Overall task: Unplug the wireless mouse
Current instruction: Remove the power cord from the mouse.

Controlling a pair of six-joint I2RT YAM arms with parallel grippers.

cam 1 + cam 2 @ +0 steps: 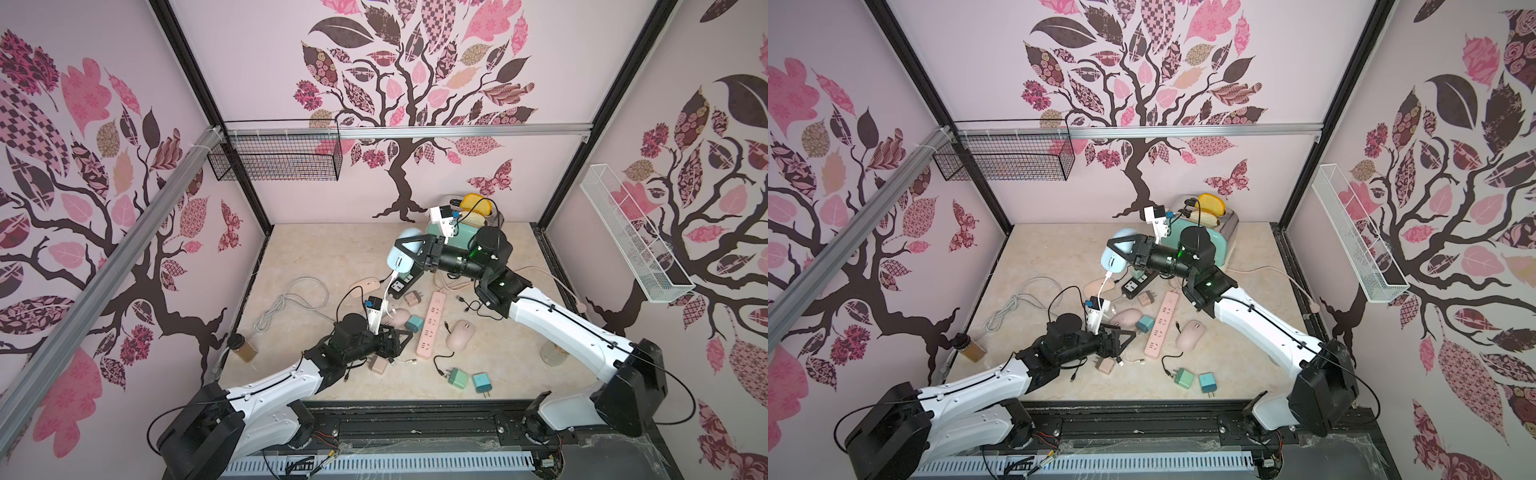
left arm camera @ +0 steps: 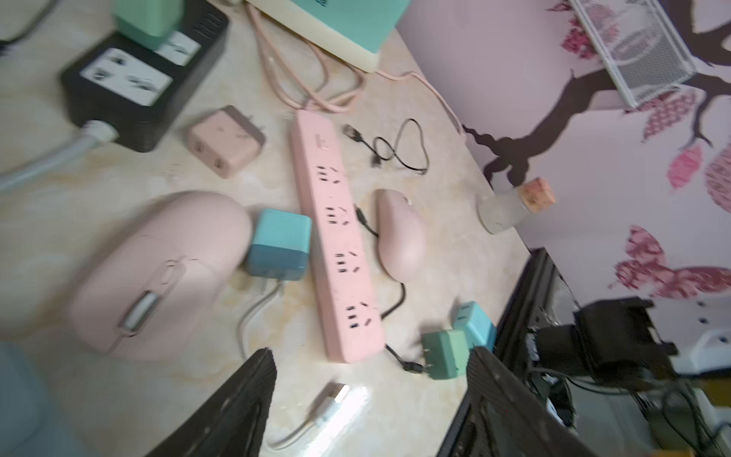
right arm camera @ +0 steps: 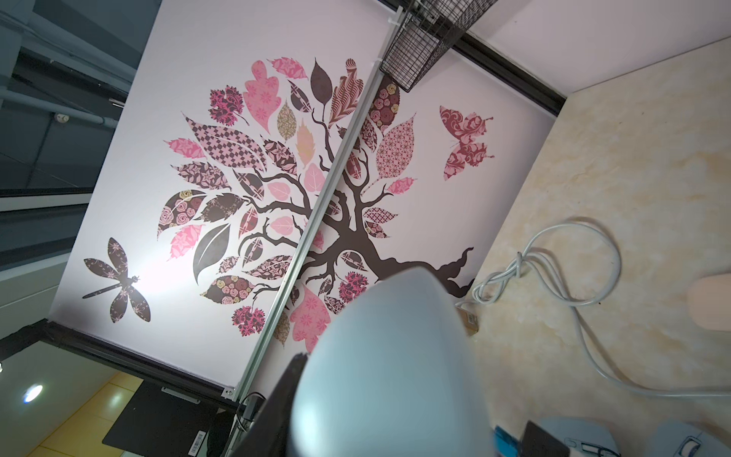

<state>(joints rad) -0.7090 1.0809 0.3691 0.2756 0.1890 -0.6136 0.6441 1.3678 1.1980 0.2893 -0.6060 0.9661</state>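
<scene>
Above the table point(image 1: 311, 249), the blue mouse point(image 1: 397, 259) is clamped in the right gripper point(image 1: 409, 249), white cable point(image 1: 390, 286) plugged in; the left gripper point(image 2: 370, 356), jaws apart, is best closed at the plug, then drawn straight back.

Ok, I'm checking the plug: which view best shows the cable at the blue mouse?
A top view: the white cable meets the front of the blue mouse, in the open. The right wrist view shows only the mouse's back; the left wrist view misses that joint.
</scene>
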